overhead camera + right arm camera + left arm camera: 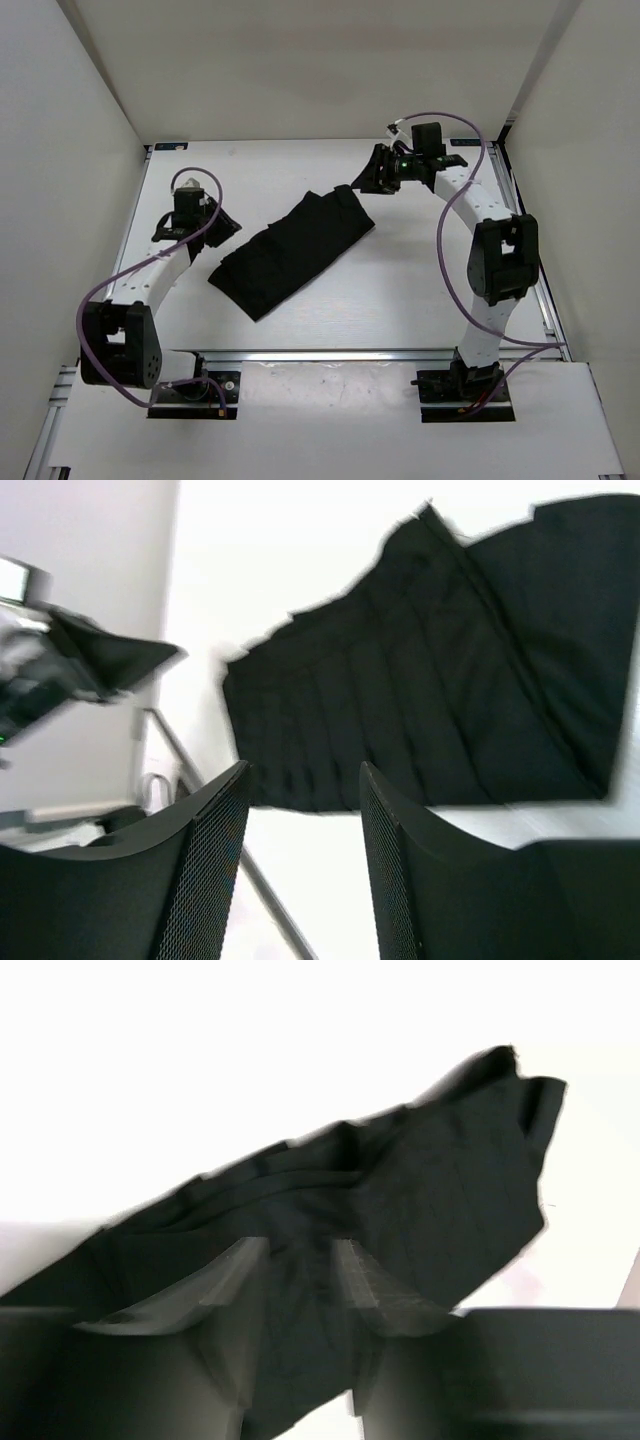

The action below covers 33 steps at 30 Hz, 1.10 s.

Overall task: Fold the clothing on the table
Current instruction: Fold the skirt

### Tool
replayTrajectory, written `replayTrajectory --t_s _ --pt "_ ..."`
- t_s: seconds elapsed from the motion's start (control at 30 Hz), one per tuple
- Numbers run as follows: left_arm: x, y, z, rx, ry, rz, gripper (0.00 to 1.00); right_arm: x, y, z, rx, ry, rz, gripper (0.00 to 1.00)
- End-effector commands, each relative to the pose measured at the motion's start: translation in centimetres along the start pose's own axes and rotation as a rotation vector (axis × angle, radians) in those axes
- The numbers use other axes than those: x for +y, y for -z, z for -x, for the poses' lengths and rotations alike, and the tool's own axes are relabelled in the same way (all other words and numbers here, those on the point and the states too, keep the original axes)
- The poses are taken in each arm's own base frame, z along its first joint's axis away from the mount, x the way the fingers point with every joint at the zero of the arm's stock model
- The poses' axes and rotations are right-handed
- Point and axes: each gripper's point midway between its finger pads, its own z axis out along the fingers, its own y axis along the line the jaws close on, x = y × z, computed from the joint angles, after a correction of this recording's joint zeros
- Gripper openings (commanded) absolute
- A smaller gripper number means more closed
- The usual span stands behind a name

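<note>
Top external is showing the clothing (295, 250) lying diagonally on the surface (400, 300). Both wrist views are revealing its pleats, beyond the right hand (302, 770) gaping wide, empty; the left hand (298, 1245) is standing parted, fabric beyond it.

We could read no text, label, brand, number or sign in any of the three views. The clothing (295, 250) was plain black and carried no tag or print that we could make out, and the table (400, 290) bore no markings.
</note>
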Motion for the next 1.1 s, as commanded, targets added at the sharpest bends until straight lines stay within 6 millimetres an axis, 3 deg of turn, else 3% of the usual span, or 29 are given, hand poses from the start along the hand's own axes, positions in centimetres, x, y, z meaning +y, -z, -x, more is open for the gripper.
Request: replayTrajectory --t_s 0.0,0.07,0.1,0.13,0.17,0.23,0.27,0.37,0.5,0.67,0.83,0.9,0.93,1.0,1.03,1.07 --pt "-4.1 2.1 1.3 -0.058 -0.124 -0.105 0.39 -3.2 1.1 -1.6 0.085 0.067 -0.172 0.53" --pt "-3.7 3.0 -0.4 -0.061 -0.185 -0.066 0.19 -4.8 0.5 -1.6 0.148 0.067 -0.227 0.49" --pt "-2.9 3.6 -1.4 -0.055 -0.193 -0.057 0.04 -4.9 0.8 -0.9 0.160 0.088 -0.263 0.44" --pt "-1.4 3.7 -2.9 -0.032 -0.199 -0.016 0.00 -5.8 0.2 -1.0 0.194 0.087 -0.299 0.42" --pt "-0.7 4.3 -3.2 -0.045 -0.201 0.002 0.00 -6.7 -0.4 -1.2 0.215 0.075 -0.310 0.37" --pt "2.6 4.5 -5.1 -0.008 -0.199 0.073 0.00 -7.2 -1.1 -0.5 0.198 0.096 -0.327 0.22" --pt "3.6 4.9 -5.0 -0.011 -0.207 0.105 0.00 -7.8 -1.7 -0.9 0.209 0.086 -0.332 0.12" --pt "6.6 5.2 -6.2 0.051 -0.244 0.205 0.00 -8.8 -3.6 -0.5 0.213 0.081 -0.339 0.03" --pt "7.2 4.9 -6.9 0.128 -0.308 0.267 0.00 -10.6 -5.8 -2.0 0.255 0.034 -0.351 0.00" --pt "6.0 4.7 -6.6 0.139 -0.311 0.217 0.00 -15.1 -6.9 -6.8 0.386 0.003 -0.526 0.00" --pt "6.2 4.9 -6.3 0.134 -0.322 0.220 0.00 -16.7 -4.8 -10.7 0.492 -0.071 -0.651 0.00" --pt "6.5 4.7 -6.7 0.140 -0.319 0.215 0.00 -16.4 -2.5 -12.8 0.523 -0.082 -0.698 0.00" --pt "6.4 4.8 -6.8 0.144 -0.319 0.205 0.00 -15.7 -1.6 -12.5 0.501 -0.078 -0.711 0.00" --pt "6.7 4.4 -7.1 0.145 -0.307 0.201 0.00 -16.0 0.7 -16.0 0.549 -0.130 -0.756 0.00" --pt "6.6 4.2 -7.4 0.153 -0.310 0.198 0.00 -15.3 1.6 -16.0 0.532 -0.111 -0.755 0.00" --pt "6.5 4.2 -7.5 0.156 -0.314 0.194 0.00 -15.5 2.6 -18.3 0.569 -0.146 -0.773 0.00"
